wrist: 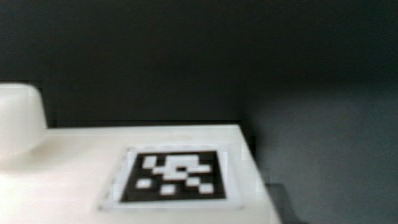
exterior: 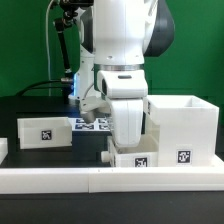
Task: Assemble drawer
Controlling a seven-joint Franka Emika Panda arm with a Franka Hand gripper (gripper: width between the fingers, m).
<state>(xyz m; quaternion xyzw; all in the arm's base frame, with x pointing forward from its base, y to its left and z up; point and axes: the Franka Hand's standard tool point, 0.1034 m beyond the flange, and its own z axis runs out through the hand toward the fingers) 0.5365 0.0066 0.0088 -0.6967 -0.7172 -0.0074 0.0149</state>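
Note:
The tall white drawer case (exterior: 186, 122) stands at the exterior view's right, with a tag low on its front. One small white tray (exterior: 44, 131) with a tag sits at the exterior view's left. The second tray (exterior: 133, 158) sticks out of the case's left side, against the rail. My gripper (exterior: 127, 140) hangs straight down onto this tray; its fingertips are hidden behind the hand and the tray wall. The wrist view shows a white tagged surface (wrist: 175, 178) very close, with no fingers in sight.
The marker board (exterior: 93, 124) lies flat behind the gripper. A long low white border rail (exterior: 100, 180) runs along the front. Cables and a stand are at the back left. A white rounded edge (wrist: 16, 120) shows beside the tagged surface in the wrist view.

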